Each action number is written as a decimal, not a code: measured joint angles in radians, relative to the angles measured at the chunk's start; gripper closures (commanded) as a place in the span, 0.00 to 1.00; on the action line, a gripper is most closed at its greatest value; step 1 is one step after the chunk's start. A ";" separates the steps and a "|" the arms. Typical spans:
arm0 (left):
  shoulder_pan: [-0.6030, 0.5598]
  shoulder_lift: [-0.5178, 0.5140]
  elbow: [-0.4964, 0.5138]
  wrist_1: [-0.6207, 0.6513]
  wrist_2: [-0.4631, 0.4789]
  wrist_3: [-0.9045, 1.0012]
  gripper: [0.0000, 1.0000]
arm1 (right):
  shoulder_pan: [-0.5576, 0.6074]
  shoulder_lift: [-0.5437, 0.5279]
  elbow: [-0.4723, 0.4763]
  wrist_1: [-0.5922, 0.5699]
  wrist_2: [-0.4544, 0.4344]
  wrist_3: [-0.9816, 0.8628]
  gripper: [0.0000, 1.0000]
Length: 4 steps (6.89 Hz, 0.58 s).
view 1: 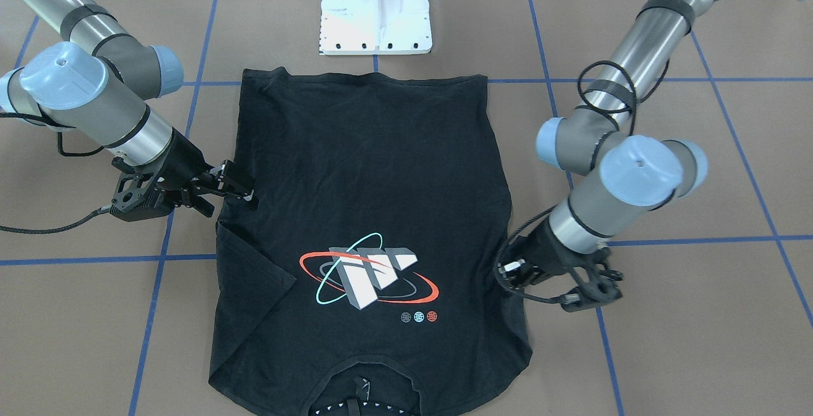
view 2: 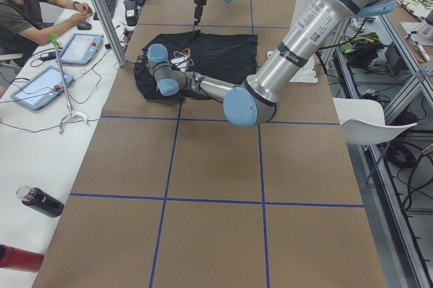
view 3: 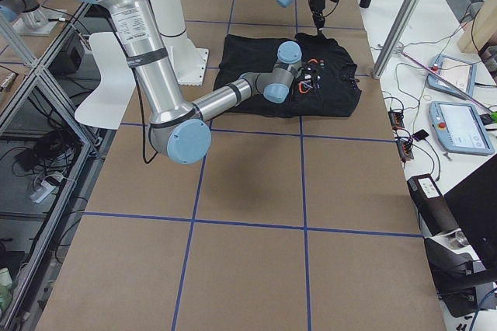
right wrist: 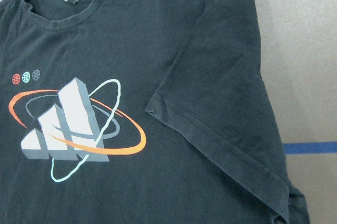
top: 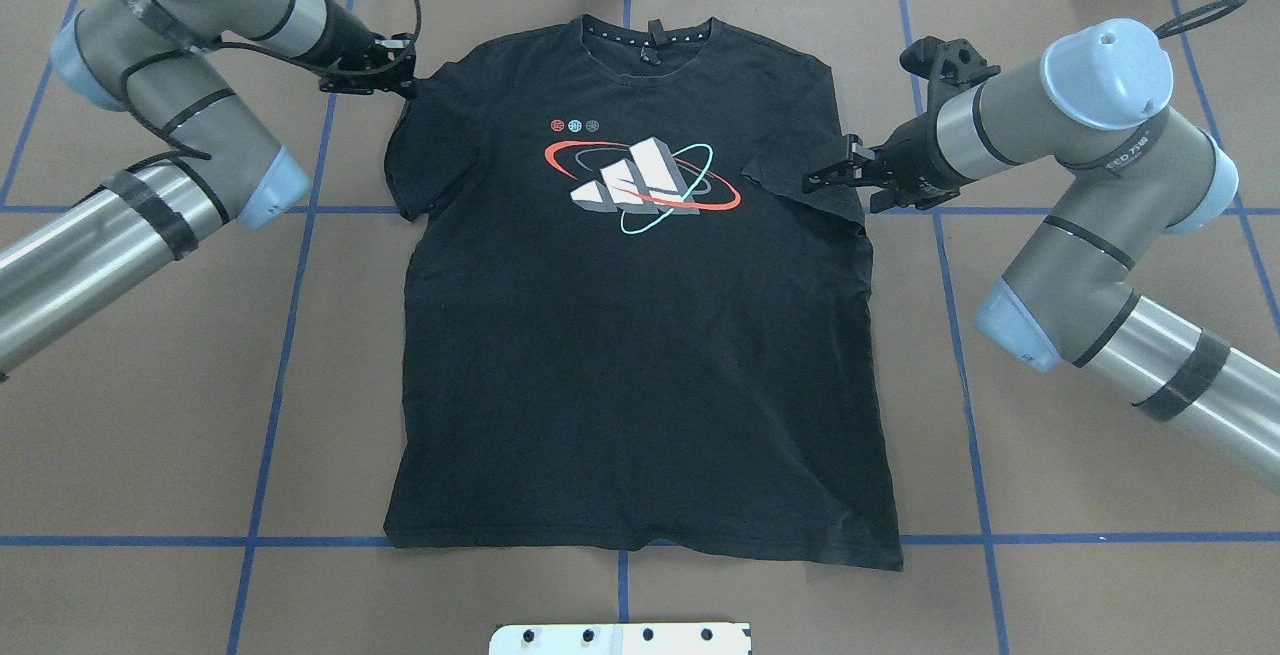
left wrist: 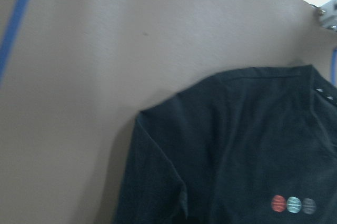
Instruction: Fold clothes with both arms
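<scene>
Looking limp and light, the black graphic-printed T-shirt (top: 640, 355) probably suits sleeve-edge pinches; the left fingers (top: 392, 85) are shut and the right fingers (top: 830, 175) are wide open.

I work at a table (top: 150, 435) covered in brown paper, with blue tape (top: 150, 540) crossing it in a grid. A white base plate (view 1: 375, 35) sits on it at my edge. Across from me runs a white desk (view 2: 27, 159), where a person (view 2: 20, 11) sits with hands near a mouse (view 2: 83, 26). Two tablets (view 2: 80, 48) lie on the desk and a thin stand (view 2: 64, 85) rises between them. Farther along lie a black bottle (view 2: 40, 201) and a red bottle (view 2: 20, 259), the red one cut off by the frame. On my side a white chair (view 2: 369, 129) stands on the floor beside the table
</scene>
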 measured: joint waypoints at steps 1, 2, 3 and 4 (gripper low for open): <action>0.023 -0.026 0.020 0.002 0.034 -0.029 1.00 | 0.000 0.000 -0.002 0.000 -0.001 0.000 0.00; 0.037 -0.053 0.047 0.001 0.062 -0.045 1.00 | 0.000 0.000 -0.006 -0.001 -0.003 0.000 0.00; 0.043 -0.072 0.070 -0.002 0.074 -0.051 0.91 | -0.001 0.001 -0.011 -0.001 -0.004 0.001 0.00; 0.046 -0.080 0.080 -0.004 0.079 -0.054 0.36 | -0.002 0.002 -0.016 -0.001 -0.005 0.001 0.00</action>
